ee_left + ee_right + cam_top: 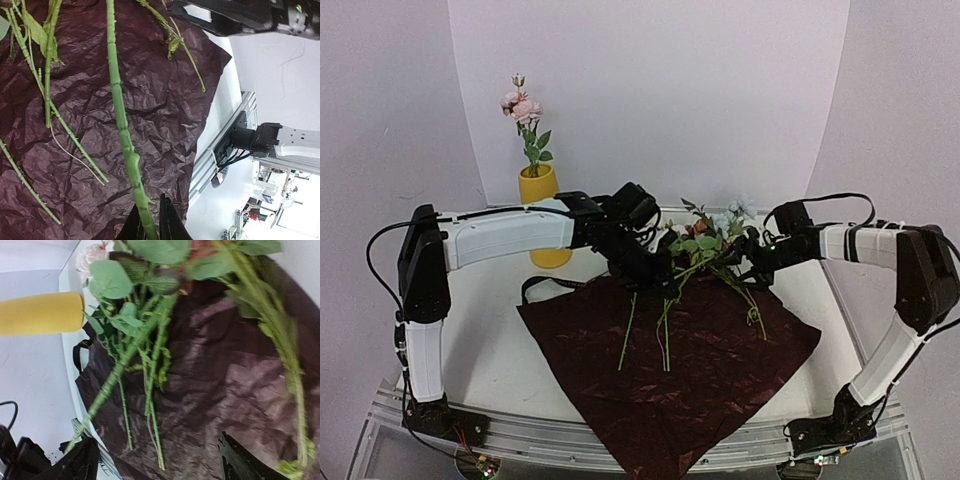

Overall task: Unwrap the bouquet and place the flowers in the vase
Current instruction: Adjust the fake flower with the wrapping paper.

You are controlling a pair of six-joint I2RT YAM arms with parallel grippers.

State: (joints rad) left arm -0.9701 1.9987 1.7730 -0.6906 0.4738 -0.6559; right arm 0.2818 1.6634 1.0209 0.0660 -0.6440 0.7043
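The left gripper (150,226) pinches a stem (120,115) of the flowers (705,240) above the paper (680,380). The right gripper (161,461) stands wide, empty. Tip the stem end down before carrying it to the vase (537,186), far left.

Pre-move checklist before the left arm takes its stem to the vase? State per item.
1. Grip: left gripper closed on long green stem: ok.
2. Release: right gripper open, nothing between its fingers: ok.
3. Wrap: crinkled dark red wrapping paper spread open and flat: ok.
4. Target: tall yellow cone vase upright, pink roses in it: ok.
5. Held stem free of the other loose flowers: cannot tell.
6. Black ribbon lying clear of the stems: ok.
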